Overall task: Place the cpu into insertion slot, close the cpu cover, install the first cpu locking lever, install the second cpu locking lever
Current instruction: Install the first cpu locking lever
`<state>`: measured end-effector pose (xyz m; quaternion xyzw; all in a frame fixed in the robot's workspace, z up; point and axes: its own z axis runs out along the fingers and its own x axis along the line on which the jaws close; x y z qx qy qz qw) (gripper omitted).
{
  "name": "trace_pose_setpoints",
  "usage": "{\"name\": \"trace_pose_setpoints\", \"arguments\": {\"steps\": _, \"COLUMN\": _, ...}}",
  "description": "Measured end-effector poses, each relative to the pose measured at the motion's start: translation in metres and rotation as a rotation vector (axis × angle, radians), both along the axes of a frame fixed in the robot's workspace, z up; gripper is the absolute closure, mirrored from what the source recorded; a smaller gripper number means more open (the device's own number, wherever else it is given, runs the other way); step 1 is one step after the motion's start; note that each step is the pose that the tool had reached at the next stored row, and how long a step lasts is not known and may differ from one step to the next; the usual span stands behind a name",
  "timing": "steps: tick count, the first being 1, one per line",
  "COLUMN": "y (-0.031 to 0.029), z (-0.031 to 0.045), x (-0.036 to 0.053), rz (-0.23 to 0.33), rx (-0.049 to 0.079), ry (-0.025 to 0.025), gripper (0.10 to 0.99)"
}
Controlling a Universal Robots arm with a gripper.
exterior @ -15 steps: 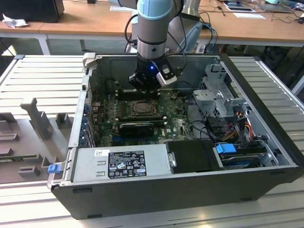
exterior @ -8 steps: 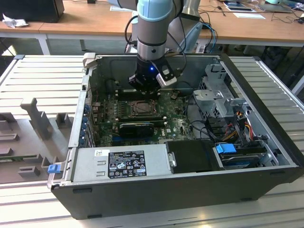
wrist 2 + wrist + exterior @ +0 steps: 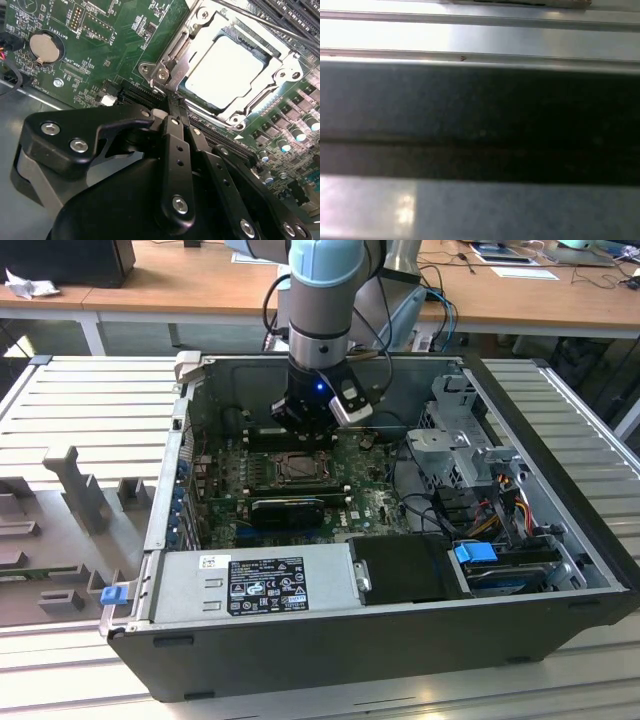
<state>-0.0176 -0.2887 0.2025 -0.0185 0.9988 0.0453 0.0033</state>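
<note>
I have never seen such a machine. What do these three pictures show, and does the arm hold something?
The exterior view shows a robot arm reaching down into an open computer case that lies on a ribbed metal table. Its gripper hangs just above the green motherboard.

The two wrist views come from cameras riding on the arm. The second wrist view looks past the black gripper, whose fingers are together and hold nothing. Beyond it the cpu sits in the insertion slot, with the cpu cover down around it. The first wrist view shows blurred metal and dark bands; I cannot tell what they are.
</note>
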Motion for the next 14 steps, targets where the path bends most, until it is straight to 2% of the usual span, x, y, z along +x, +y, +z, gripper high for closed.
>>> {"name": "trace_pose_setpoints", "arguments": {"steps": 5, "y": -0.0003, "z": -0.0007, "x": 0.0, "rz": 0.0, "rx": 0.0, "ry": 0.0003, "gripper": 0.98}}
{"name": "trace_pose_setpoints", "arguments": {"steps": 10, "y": -0.0003, "z": -0.0009, "x": 0.0, "rz": 0.0, "rx": 0.011, "ry": 0.0002, "gripper": 0.98}}
{"name": "trace_pose_setpoints", "arguments": {"steps": 12, "y": -0.0003, "z": -0.0009, "x": 0.0, "rz": 0.0, "rx": 0.011, "ry": 0.0001, "gripper": 0.98}}
{"name": "trace_pose_setpoints", "arguments": {"steps": 14, "y": -0.0003, "z": 0.002, "x": 0.0, "rz": 0.0, "rx": 0.011, "ry": 0.0001, "gripper": 0.98}}
